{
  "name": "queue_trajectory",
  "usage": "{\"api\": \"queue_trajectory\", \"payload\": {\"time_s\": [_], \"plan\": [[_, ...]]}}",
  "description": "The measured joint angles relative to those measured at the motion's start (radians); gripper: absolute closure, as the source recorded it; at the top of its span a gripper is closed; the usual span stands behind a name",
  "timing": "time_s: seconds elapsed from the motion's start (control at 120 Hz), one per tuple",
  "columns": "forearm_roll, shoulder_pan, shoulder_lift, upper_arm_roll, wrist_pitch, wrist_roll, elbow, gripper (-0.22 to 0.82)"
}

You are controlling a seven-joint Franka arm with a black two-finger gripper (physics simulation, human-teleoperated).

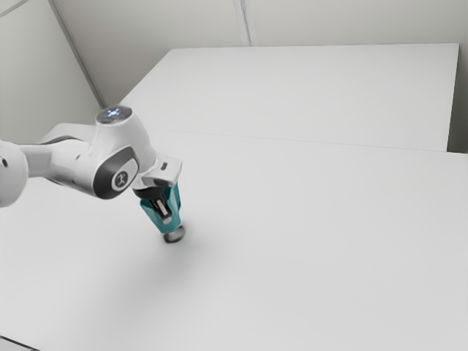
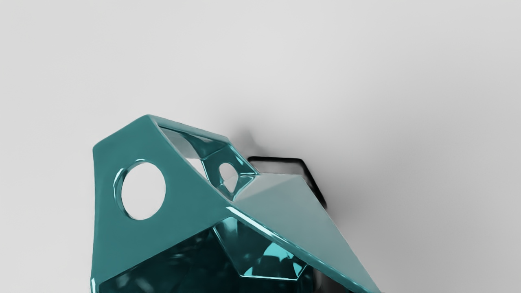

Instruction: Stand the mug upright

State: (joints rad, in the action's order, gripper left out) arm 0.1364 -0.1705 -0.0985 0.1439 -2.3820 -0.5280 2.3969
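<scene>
The teal, faceted mug [image 1: 174, 221] is at the gripper [image 1: 164, 212] in the exterior view, tilted, its lower end close to the table. The gripper is shut on it, with one dark finger against its near side and the other hidden. In the wrist view the mug [image 2: 175, 195] shows its wide, dark opening toward my hand and a flat part with a round hole. Beyond its narrow end lies a dark-edged grey shape [image 2: 281, 165]; whether this is the mug's base or something under it, I cannot tell.
The white table [image 1: 314, 241] extends around the mug and toward the exterior view's right. Behind it lies another pale surface [image 1: 307, 91], with walls farther back. A soft shadow falls on the table near the mug.
</scene>
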Motion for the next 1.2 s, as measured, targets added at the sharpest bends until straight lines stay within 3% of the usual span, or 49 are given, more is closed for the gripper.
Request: {"api": "queue_trajectory", "payload": {"time_s": [0.567, 1.2], "plan": [[0.008, 0.002, 0.059, 0.000, -0.079, 0.092, 0.021, 0.78], [0.000, 0.002, 0.037, 0.000, -0.080, 0.111, 0.017, 0.49]]}}
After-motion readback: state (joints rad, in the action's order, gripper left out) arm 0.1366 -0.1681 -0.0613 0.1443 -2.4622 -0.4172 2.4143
